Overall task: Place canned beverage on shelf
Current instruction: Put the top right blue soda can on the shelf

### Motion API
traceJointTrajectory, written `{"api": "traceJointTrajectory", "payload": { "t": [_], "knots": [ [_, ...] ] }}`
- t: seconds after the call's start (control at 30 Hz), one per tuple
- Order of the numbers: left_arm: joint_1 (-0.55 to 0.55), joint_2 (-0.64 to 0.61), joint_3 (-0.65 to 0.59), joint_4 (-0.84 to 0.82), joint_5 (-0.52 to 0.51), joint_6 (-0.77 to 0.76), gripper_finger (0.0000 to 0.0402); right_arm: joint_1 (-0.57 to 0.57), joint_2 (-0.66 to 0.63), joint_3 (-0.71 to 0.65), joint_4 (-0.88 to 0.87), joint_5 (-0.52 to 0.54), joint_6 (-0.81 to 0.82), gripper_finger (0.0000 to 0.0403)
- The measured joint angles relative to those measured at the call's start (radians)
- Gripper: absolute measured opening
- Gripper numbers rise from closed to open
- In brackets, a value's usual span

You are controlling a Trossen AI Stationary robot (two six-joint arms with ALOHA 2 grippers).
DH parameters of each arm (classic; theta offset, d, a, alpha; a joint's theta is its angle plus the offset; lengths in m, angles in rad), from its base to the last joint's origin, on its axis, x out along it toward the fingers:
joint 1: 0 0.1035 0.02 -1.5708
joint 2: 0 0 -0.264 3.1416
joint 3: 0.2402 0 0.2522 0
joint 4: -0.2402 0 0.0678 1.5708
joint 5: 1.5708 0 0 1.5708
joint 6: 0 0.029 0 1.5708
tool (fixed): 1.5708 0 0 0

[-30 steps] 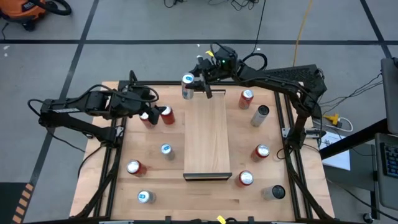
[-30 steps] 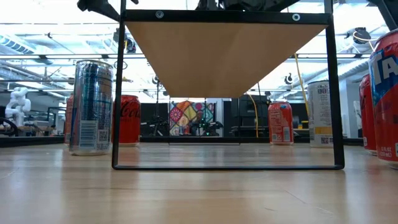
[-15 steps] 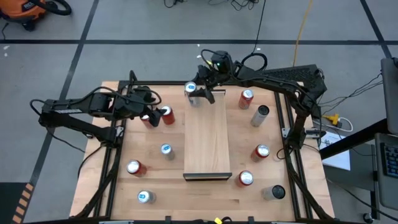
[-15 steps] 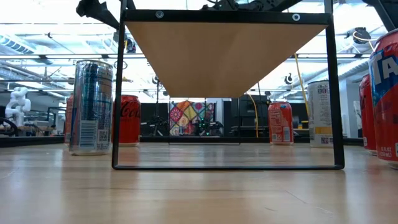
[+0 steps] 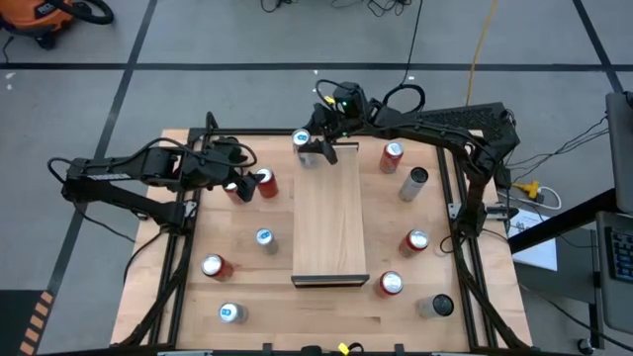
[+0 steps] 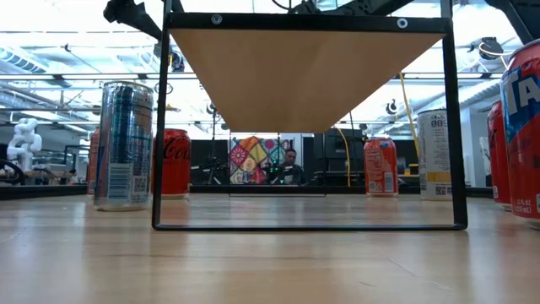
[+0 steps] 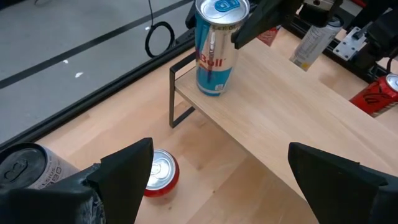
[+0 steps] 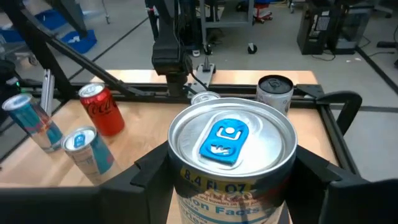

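While our right gripper is clamped on the Red Bull can, which stands at the shelf's far left corner, we should check its base sits flat and fully on the wood, then part the fingers slowly and lift straight up. Our left gripper waits wide apart over the red cans on the left.

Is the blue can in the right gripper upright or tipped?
Upright. The blue can stands on its base at the corner of the shelf, tab end up, with the right gripper closed on its sides.
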Motion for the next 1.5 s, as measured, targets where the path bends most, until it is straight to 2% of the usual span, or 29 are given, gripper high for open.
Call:
{"api": "traceJointTrajectory", "payload": {
  "t": [0.27,0.57,0.77,1.5],
  "knots": [
    [0.000,0.000,0.000,0.000,0.000,-0.004,0.0374,0.000,0.007,0.000,0.009,0.002,0.017,0.0208],
    [0.000,0.000,0.000,0.000,0.000,0.001,0.0374,0.001,0.010,0.000,0.047,0.073,0.019,0.0208],
    [0.000,0.000,0.000,0.000,0.000,0.001,0.0374,0.001,0.010,0.000,0.048,0.076,0.025,0.0210],
    [0.000,0.000,0.000,0.000,0.000,0.003,0.0374,0.001,0.010,0.000,0.039,0.053,0.051,0.0265]
  ]
}}
